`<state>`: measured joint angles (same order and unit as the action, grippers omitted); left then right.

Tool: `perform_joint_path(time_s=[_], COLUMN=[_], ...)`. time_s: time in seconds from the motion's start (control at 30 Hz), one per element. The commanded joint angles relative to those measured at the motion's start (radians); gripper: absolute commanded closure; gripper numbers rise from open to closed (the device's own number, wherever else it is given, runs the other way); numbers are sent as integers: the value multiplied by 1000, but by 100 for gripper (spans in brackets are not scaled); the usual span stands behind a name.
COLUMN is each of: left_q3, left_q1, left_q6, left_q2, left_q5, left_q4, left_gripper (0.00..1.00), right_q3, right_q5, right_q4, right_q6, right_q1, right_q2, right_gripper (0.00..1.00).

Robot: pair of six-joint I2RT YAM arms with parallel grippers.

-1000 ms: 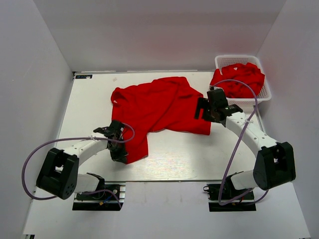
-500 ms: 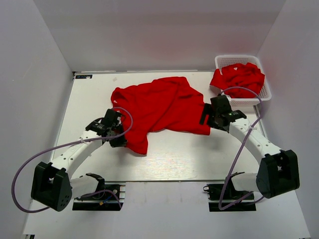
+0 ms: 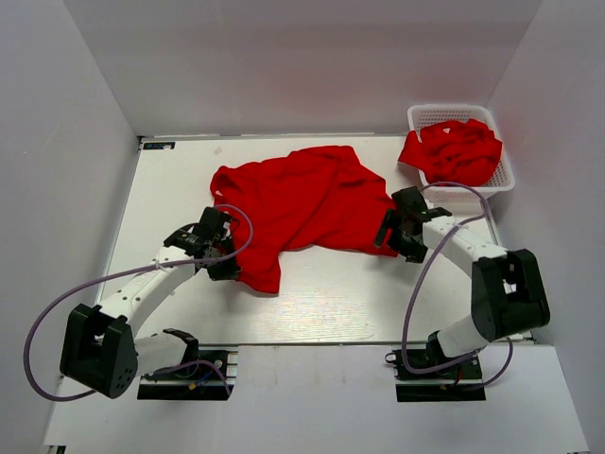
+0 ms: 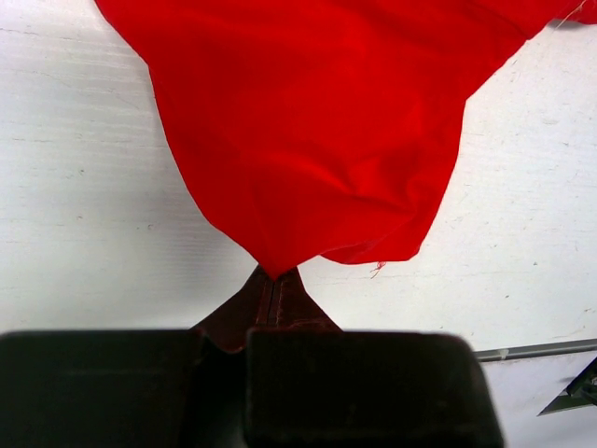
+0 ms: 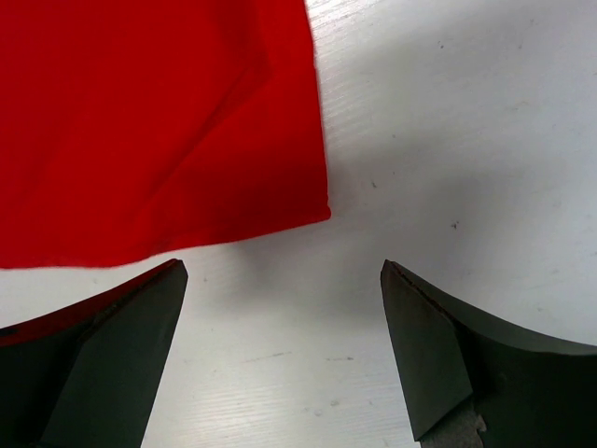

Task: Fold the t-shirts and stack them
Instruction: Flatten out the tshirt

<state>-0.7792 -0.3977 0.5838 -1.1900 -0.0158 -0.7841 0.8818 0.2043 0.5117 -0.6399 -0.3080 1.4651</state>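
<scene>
I log the left gripper (image 4: 270, 280) clamped on the corner farthest from the basket (image 3: 452, 109) of the spread t-shirt (image 3: 302, 203), which lies on the table (image 3: 331, 303) left of it, the right gripper (image 5: 280, 271) gaping over the basket-side hem corner, a second t-shirt (image 3: 454, 151) crumpled inside the basket

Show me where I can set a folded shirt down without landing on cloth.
Widest bare table: the near strip along the front edge, below the spread shirt. Also the far-left corner, left of it. Crowded on the right: open right gripper, shirt corner and heaped basket close together.
</scene>
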Motion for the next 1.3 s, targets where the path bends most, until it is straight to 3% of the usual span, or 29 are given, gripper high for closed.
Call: perform_joint_path(time_s=[0.0, 0.13, 0.37, 0.5, 0.6, 0.63, 0.83, 1.0, 1.27], left_q3=[-23, -23, -32, -32, -32, -32, -63, -176, -668], left_q1=[-3, -3, -3, -3, -3, -3, 7, 17, 26], left_q6=[-7, -16, -16, -16, -16, -16, -16, -48, -151], left_q2=[9, 9, 0, 0, -9, -10, 12, 21, -86], left_q5=[5, 5, 14, 14, 14, 14, 24, 42, 476], left_q4=[8, 8, 8, 17, 17, 17, 19, 62, 37], left_gripper=[100, 100, 100, 100, 100, 100, 100, 100, 100], right_q3=[54, 49, 17, 16, 2, -7, -32, 58, 330], right_q5=[-7, 79, 43, 20, 37, 38, 53, 17, 175], right_q4=[-25, -36, -113, -163, -182, -171, -150, -130, 82], right_q6=[-63, -104, -90, -80, -83, -86, -83, 6, 163], right_q1=[0, 4, 3, 1, 1, 3, 4, 4, 23], right_q2=[47, 47, 83, 116, 139, 153, 124, 55, -92], right_gripper=[10, 10, 10, 16, 37, 49, 100, 100, 100])
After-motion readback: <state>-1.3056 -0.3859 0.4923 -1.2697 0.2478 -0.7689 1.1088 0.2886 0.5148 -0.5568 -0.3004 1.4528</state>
